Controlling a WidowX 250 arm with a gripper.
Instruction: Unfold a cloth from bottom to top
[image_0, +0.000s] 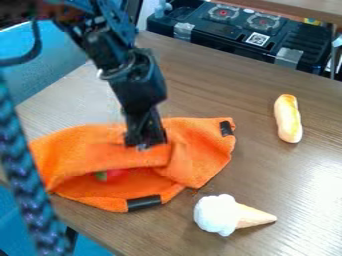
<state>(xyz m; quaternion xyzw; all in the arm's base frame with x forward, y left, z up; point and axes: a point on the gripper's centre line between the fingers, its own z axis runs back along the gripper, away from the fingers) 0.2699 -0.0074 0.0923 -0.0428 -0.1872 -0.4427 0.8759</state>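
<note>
Touching orange cloth (87, 151) approx. mid w/ end effector (144, 146).

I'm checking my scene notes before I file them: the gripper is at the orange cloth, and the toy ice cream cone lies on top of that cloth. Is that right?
Not quite. The camera view shows the toy ice cream cone lying on the table, beside the orange cloth. The gripper is at the cloth, as you say.

Red object (118, 175) partly hidden; arm (109, 42) cropped
</note>
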